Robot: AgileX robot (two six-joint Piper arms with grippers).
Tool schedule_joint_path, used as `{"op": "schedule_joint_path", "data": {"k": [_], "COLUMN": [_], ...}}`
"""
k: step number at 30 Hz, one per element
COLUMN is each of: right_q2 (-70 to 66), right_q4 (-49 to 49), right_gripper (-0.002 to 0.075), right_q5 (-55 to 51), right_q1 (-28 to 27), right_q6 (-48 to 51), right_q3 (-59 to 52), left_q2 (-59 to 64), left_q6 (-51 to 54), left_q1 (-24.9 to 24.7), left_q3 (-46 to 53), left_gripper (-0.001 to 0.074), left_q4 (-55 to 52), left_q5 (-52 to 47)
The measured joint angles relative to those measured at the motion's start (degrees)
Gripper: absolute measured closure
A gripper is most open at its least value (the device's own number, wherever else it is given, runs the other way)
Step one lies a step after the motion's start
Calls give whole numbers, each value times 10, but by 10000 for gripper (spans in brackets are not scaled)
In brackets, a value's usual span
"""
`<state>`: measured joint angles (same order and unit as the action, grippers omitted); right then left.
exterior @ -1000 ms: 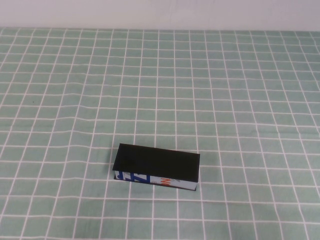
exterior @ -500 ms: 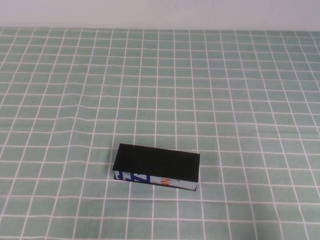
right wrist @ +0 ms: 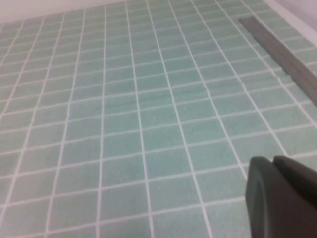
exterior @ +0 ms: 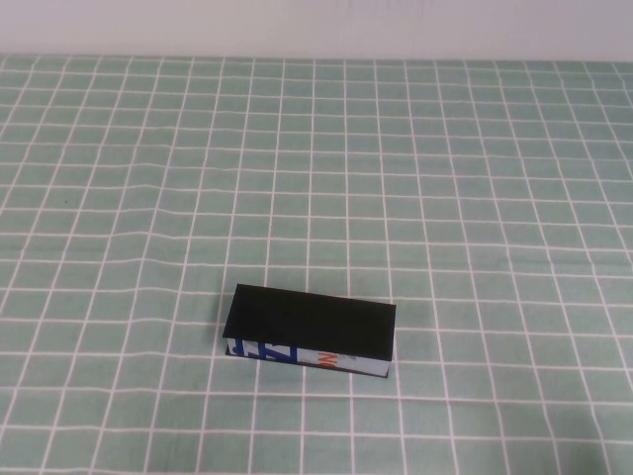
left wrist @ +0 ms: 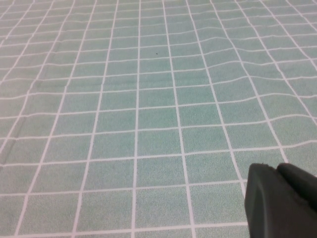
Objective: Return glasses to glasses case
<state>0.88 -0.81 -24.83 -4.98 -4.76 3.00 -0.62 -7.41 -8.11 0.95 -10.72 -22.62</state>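
Observation:
The glasses case (exterior: 311, 330) lies shut on the green checked cloth, near the front of the high view: matte black lid on top, white front side with blue and orange print. The glasses are hidden from every view. Neither arm shows in the high view. In the left wrist view my left gripper (left wrist: 277, 171) hangs over bare cloth, its two black fingers pressed together with nothing between them. In the right wrist view my right gripper (right wrist: 274, 162) stands the same way, shut and empty, over the cloth.
The green cloth (exterior: 316, 178) with white grid lines covers the whole table up to a pale wall at the back. A grey metal strip (right wrist: 285, 52) runs along the cloth's edge in the right wrist view.

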Motion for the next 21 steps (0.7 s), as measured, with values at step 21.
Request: {"op": "schedule_joint_path", "data": {"k": [21], "right_q2": [0], "right_q4": [-3], "right_gripper": [738], "right_q5": [32], "right_q1": [0], "right_q6": [0], "right_q3": [-41], "left_q2": [0], "left_q6": [0], "left_q1": [0], "left_q3": [0], "left_gripper": [738], "left_q4": [0], "left_q5": [1]}}
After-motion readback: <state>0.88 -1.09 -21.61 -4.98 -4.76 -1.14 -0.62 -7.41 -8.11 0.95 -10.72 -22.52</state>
